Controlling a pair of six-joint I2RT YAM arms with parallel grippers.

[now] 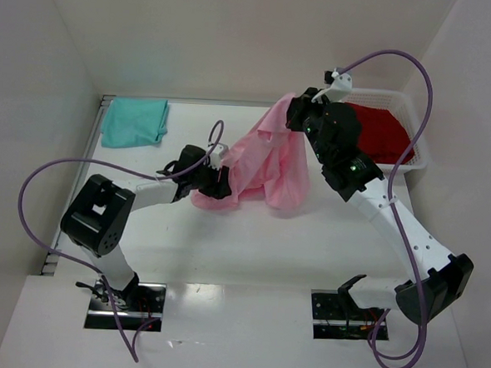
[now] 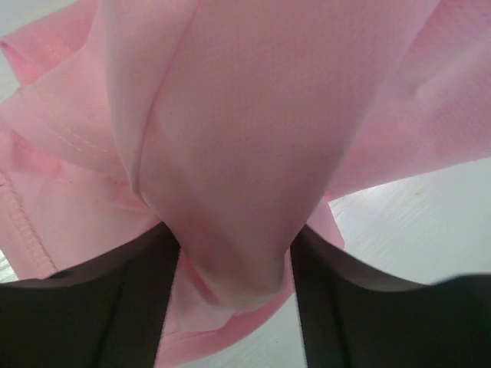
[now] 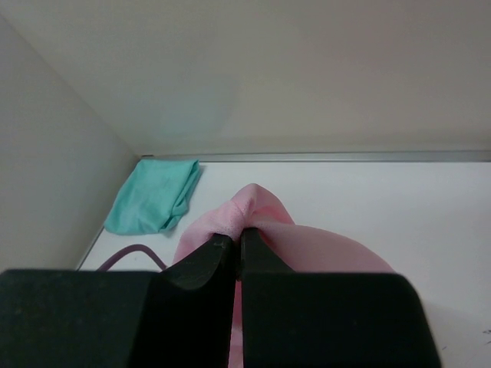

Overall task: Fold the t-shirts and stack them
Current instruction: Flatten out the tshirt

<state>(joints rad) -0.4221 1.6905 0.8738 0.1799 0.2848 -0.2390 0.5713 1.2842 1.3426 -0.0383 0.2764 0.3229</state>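
The light pink t-shirt (image 1: 272, 165) hangs in the air over the middle of the table, bunched and twisted. My right gripper (image 1: 304, 112) is shut on its top edge; in the right wrist view the cloth (image 3: 230, 222) bulges out over the closed gripper (image 3: 238, 239). My left gripper (image 1: 220, 182) is at the shirt's lower left. Its jaws stand apart there with a thick fold of pink cloth (image 2: 245, 138) filling the gap of the gripper (image 2: 234, 234) and touching both fingers. The teal t-shirt (image 1: 134, 120) lies folded at the back left. The red t-shirt (image 1: 382, 134) lies in a basket.
A white basket (image 1: 418, 153) holding the red shirt stands at the back right against the wall. White walls close in the table (image 1: 225, 241) at the back and on both sides. Purple cables loop from both arms.
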